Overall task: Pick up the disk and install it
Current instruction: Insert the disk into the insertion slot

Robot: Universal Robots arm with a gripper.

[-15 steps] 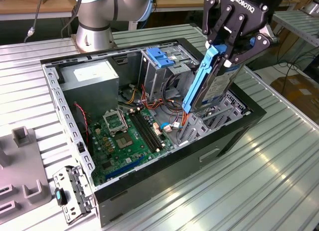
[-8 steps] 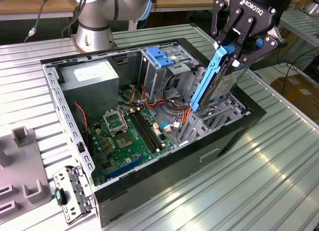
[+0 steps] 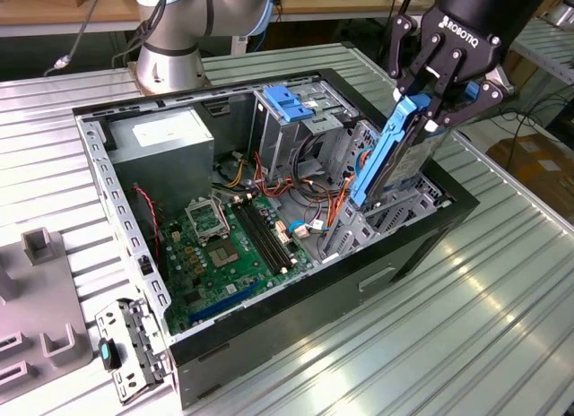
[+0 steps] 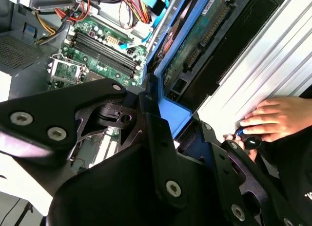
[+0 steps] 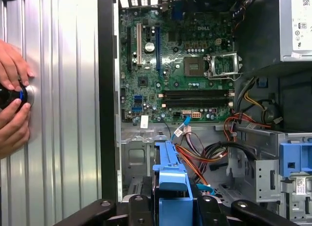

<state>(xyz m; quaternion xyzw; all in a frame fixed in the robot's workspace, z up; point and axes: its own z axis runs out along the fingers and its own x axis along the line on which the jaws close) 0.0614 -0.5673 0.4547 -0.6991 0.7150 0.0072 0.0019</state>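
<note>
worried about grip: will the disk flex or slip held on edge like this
Probably stiff and dense: the disk is a metal slab in a blue frame. Gripped at its top by the end effector, it might pivot if bumped.

Below and around the fingers (image 3: 446,75), ribbed silver tabletop (image 3: 466,317), glaring pale under bright light. Well behind the fingers, wooden workbench (image 3: 54,8) running along the back. Out past the fingers toward the exterior view's right, brown cardboard box (image 3: 538,156) sitting low. Well apart from the fingers, across the tabletop, grey moulded fixture (image 3: 36,322).
</note>
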